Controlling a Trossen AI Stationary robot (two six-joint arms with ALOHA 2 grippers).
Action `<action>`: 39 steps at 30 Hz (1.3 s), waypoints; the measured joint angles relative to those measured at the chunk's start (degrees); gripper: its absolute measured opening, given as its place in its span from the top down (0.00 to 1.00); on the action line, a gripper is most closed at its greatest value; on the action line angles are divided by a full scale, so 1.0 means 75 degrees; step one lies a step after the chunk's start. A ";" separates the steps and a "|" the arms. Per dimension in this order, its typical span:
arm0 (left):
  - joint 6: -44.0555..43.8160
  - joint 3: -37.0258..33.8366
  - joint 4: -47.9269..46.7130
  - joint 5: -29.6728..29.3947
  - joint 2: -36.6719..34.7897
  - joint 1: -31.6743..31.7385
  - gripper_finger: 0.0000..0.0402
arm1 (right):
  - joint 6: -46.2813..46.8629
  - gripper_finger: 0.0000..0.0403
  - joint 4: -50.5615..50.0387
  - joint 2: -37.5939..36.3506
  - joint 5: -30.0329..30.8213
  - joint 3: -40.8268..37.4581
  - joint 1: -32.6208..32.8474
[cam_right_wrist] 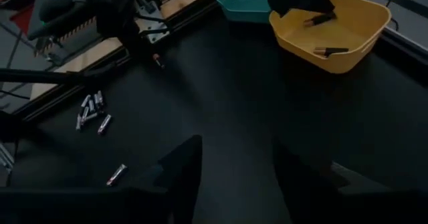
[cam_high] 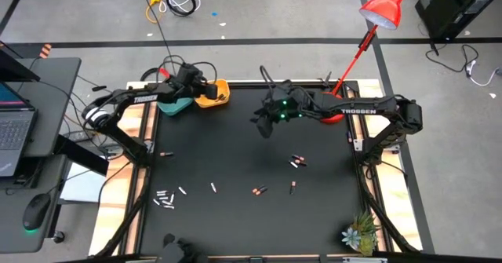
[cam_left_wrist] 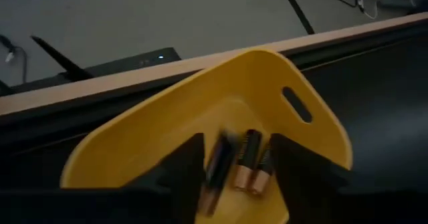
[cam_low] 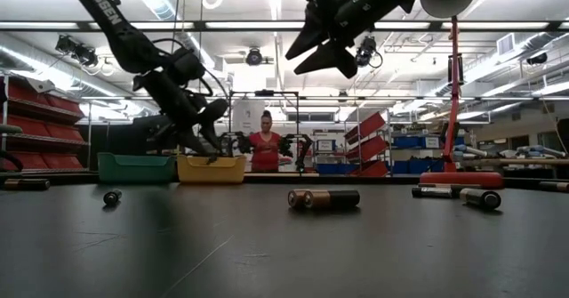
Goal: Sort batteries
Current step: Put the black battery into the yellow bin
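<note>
My left gripper point(cam_left_wrist: 237, 177) hangs open over the yellow bowl point(cam_left_wrist: 167, 117) at the table's far left. A blurred dark battery point(cam_left_wrist: 217, 164) shows in the gap beside one finger; two copper-ended batteries point(cam_left_wrist: 249, 160) lie on the bowl's floor. The teal bowl point(cam_high: 174, 104) stands just left of the yellow bowl point(cam_high: 220, 96). My right gripper point(cam_high: 263, 126) is open, raised high over the table's far middle, empty. Whitish batteries point(cam_high: 165, 199) lie near the left edge. Dark batteries point(cam_high: 296, 162) lie scattered near the middle, with one point(cam_low: 324, 198) closest in the low view.
A red lamp point(cam_high: 384, 8) stands with its base point(cam_high: 333, 115) at the far right corner, under my right arm. A small plant point(cam_high: 359, 233) sits at the near right corner. A person point(cam_low: 267, 147) stands beyond the table's far edge. Bare black mat lies between the battery groups.
</note>
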 joint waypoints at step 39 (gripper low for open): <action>0.0941 0.0553 -0.2170 -0.0302 -0.2964 -0.4000 0.60 | 0.4725 0.62 -0.3460 -0.2237 -0.1135 -0.3496 0.2281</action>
